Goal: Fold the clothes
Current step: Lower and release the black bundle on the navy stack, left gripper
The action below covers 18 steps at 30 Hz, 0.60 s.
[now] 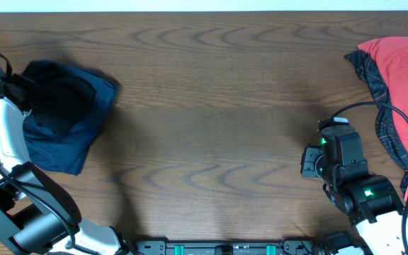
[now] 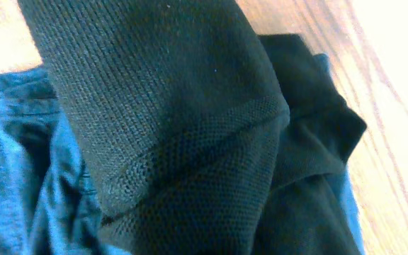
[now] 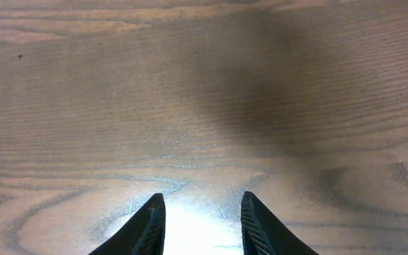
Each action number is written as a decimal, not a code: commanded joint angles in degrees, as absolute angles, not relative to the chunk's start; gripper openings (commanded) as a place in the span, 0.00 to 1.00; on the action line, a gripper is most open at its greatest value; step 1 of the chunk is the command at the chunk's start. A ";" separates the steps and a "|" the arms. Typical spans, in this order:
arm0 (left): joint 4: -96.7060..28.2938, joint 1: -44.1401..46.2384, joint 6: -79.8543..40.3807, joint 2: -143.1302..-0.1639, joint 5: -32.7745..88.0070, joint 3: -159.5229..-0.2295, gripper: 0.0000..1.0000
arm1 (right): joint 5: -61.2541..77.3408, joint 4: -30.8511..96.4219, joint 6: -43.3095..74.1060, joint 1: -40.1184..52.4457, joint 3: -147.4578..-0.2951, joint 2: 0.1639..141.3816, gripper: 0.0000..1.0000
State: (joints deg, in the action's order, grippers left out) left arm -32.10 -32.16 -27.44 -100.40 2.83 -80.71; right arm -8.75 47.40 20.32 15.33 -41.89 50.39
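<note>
Overhead, black shirt [image 1: 66, 95] lies on navy garment [image 1: 62, 145]; right jaws parted above table [image 1: 204, 106]; left jaws hidden, cannot tell.

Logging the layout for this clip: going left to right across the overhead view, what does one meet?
left arm → navy and black clothes heap → bare table → right gripper → dark plaid garment → red garment

Wooden table [image 1: 211, 106], navy garment [image 1: 83, 134] left, red garment [image 1: 402, 64] and plaid garment [image 1: 367, 74] right
</note>
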 commanded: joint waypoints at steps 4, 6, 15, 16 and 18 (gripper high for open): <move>-33.21 -32.51 -28.16 -99.98 -2.96 -81.08 0.13 | -8.99 47.53 20.34 15.00 -42.50 50.00 0.34; -33.10 -32.51 -28.16 -99.98 -3.31 -81.10 0.61 | -8.99 47.57 20.32 15.00 -42.50 49.98 0.34; -33.56 -32.49 -28.18 -99.98 -3.68 -81.08 0.98 | -8.97 47.24 20.29 15.00 -42.50 50.00 0.39; -33.98 -32.49 -28.18 -99.98 -3.66 -81.10 0.98 | -8.95 47.13 20.32 15.00 -42.50 50.00 0.43; -34.72 -32.49 -28.18 -99.98 -3.68 -81.10 0.98 | -8.95 46.92 20.29 15.00 -42.50 50.00 0.53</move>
